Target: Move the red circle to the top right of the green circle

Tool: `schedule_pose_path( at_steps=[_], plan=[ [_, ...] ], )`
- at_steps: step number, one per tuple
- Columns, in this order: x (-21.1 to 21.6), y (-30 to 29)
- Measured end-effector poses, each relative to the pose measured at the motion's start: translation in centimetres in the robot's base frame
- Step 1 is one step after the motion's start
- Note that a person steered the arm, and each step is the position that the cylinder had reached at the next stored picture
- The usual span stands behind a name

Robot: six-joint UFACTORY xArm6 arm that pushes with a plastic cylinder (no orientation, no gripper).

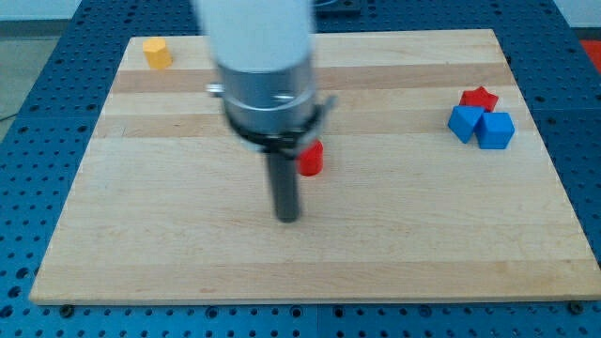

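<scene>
The red circle (311,159) is a small red cylinder near the middle of the wooden board (141,235), partly hidden behind my rod. My tip (287,219) rests on the board just below and to the left of the red circle, close to it. No green circle shows in the camera view; the arm's wide white and grey body covers the upper middle of the board and may hide it.
A yellow block (157,53) sits at the board's top left corner. At the right, a red star-shaped block (480,98) touches two blue blocks (464,123) (496,130) in a tight cluster. Blue perforated table surrounds the board.
</scene>
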State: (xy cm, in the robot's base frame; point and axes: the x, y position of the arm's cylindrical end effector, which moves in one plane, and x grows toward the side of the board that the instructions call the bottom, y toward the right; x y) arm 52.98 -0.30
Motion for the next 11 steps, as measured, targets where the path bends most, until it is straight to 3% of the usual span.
schedule_pose_path(
  at_steps=[1,2,3,4,5,6,7,8,9,10,11],
  plan=[
    [-0.7,6.0],
    [-1.9,4.1],
    [-0.4,1.2],
    [-1.0,-5.8],
    [-4.1,-6.8],
    [-7.5,-5.4],
    [-9.4,0.2],
    [-9.0,1.3],
    [-5.7,-0.3],
    [-4.8,2.6],
    [-7.5,6.0]
  ],
)
